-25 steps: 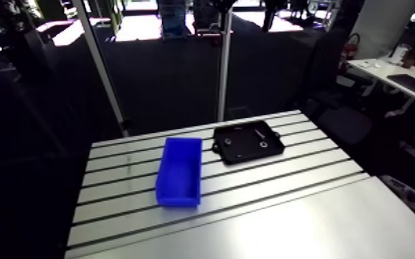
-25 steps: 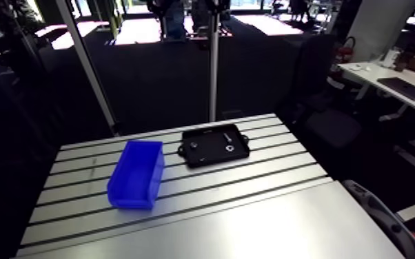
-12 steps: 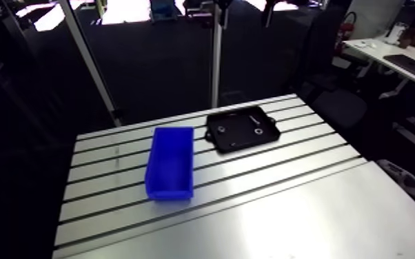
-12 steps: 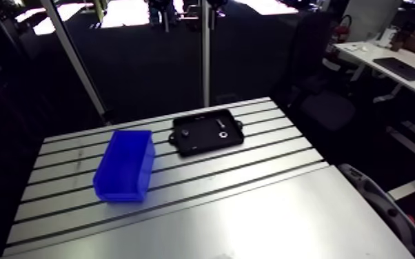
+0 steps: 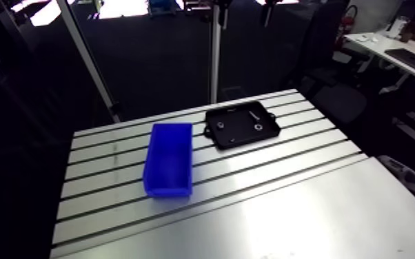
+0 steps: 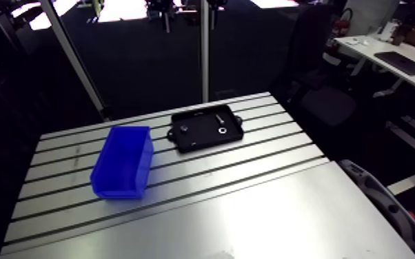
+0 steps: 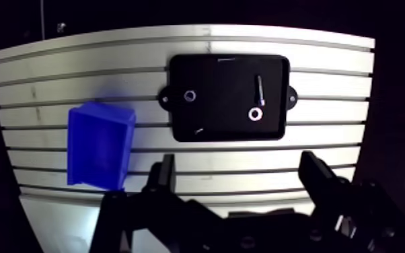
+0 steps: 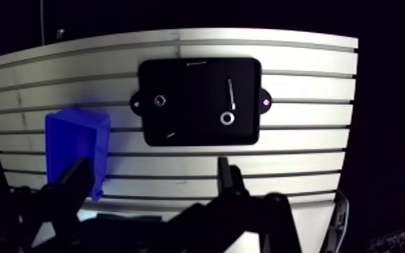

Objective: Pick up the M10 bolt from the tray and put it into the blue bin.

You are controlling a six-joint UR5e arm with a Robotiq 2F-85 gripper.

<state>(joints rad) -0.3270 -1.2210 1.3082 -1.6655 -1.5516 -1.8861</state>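
Note:
The black tray lies on the slotted table, ahead of my gripper in the wrist view. A slim silver bolt rests in it, with a ring-shaped part close to its tip and a second ring on the tray's other side. The blue bin stands beside the tray, apart from it, with nothing visible inside. My gripper hangs high above the table, open, with nothing between its fingers. The arm view shows the bin and the tray, and the gripper's fingertips at the top edge.
Other small parts lie in the tray. The table has a smooth plate along its near side and slots under the bin and tray. A slanted pole and an upright post rise behind its far edge.
The whole arm view has shifted, so the camera has moved. The bin, tray and parts keep their places on the table.

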